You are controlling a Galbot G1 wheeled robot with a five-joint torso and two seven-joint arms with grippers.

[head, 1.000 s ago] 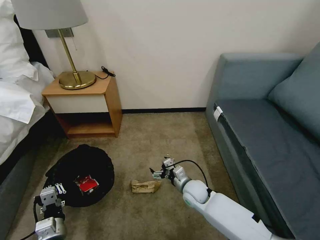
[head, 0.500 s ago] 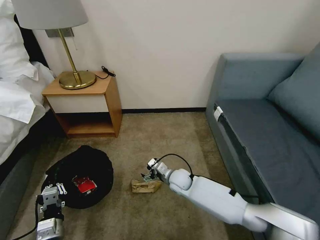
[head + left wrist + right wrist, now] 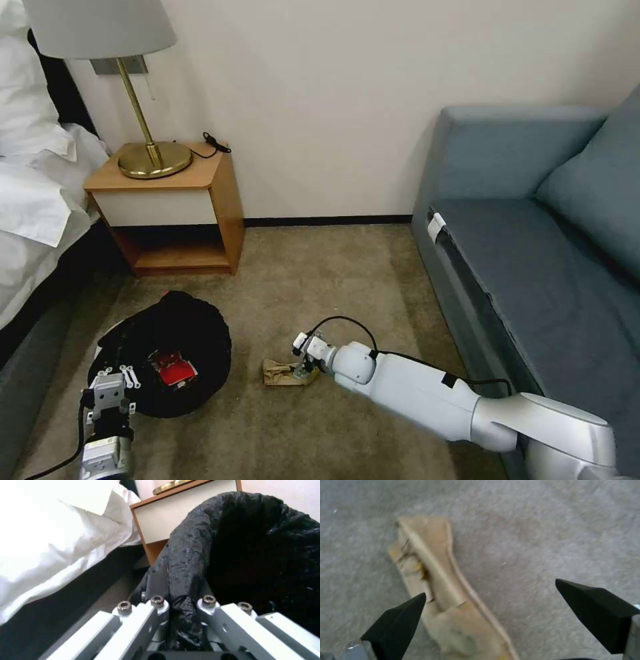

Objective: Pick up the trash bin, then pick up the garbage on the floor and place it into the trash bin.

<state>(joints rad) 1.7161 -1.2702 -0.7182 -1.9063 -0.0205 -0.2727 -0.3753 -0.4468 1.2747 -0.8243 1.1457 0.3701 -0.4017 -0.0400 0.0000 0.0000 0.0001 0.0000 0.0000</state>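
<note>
With the left gripper clamped on the trash bin, the spread right gripper needed centring over the tan paper bag lying toward its 11 o'clock.

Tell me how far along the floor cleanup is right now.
Done: the left gripper is clamped on the black-bagged round trash bin, with a red-and-white packet inside. In hand: the right gripper, open, is low over the tan paper bag on the beige carpet. Left: grasping and binning that bag.
</note>
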